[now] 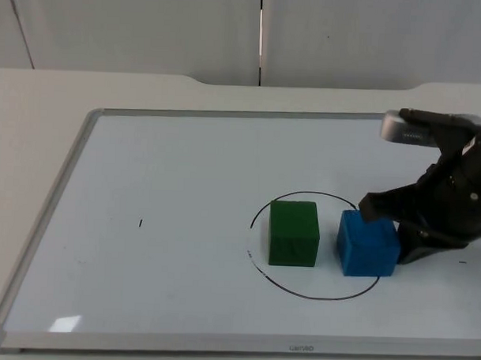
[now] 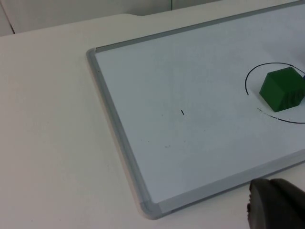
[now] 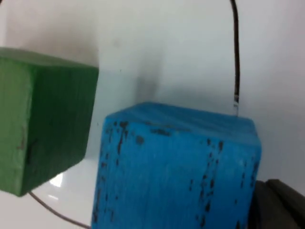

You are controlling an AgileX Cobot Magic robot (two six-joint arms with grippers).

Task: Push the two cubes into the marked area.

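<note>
The right gripper (image 1: 393,229), fully shut, sits against the blue cube (image 1: 368,244) on its outer side; the green cube (image 1: 293,232) and circle (image 1: 259,212) lie beyond.

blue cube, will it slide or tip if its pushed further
The blue cube probably slides: it sits flat on the smooth whiteboard and looks as wide as tall. It looks rigid, likely painted wood. The right gripper beside it could twist it if off-centre.

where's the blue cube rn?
Top view: blue cube sits across the drawn circle's right edge, partly outside, just right of the green cube, with the right gripper against its right side.
</note>
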